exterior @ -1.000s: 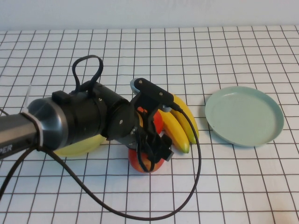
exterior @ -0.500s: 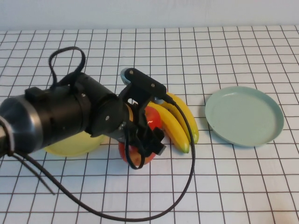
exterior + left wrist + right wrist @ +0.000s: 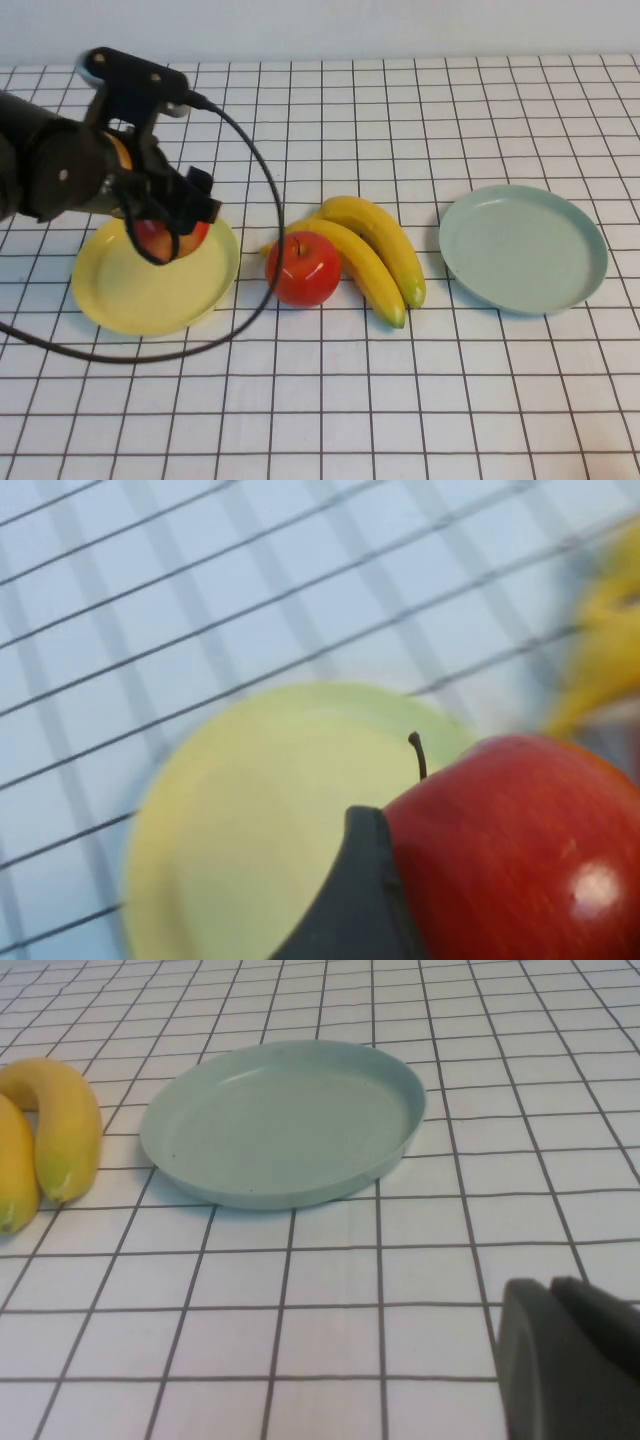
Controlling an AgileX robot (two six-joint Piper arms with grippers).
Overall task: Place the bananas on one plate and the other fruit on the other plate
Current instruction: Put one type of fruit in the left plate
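Nearest edge, right side: the right gripper (image 3: 570, 1360) is parked low over the checked tablecloth (image 3: 330, 420), outside the high view; only a dark part of it shows in its own wrist view, and its jaws are shut.
Left front: the yellow plate (image 3: 120, 300) lies flat on the cloth, its near half bare.
Over that plate: the left gripper (image 3: 168, 232) hangs above the plate's far part, jaws closed around a red apple (image 3: 170, 238); the left wrist view shows a dark finger (image 3: 350, 900) pressed against the apple's skin (image 3: 510, 850), stem up, with the yellow plate (image 3: 250, 810) beneath.
Centre: the second apple (image 3: 302, 268) rests on the cloth between the plates, touching the bananas (image 3: 375, 255), which lie as a joined pair just beside it.
Right of centre: the blue-green plate (image 3: 585, 270) is empty, well apart from the yellow one and near the banana tips (image 3: 50, 1150).
Step in hand: setting the held apple down on the yellow plate, by the look of it.
Doing it well: lower until the fruit sits on the plate's flat centre, away from the raised rim, and open the jaws only then, since a round apple dropped from height would likely roll off.
Room to leave: place it to one side of centre so the second apple fits too.
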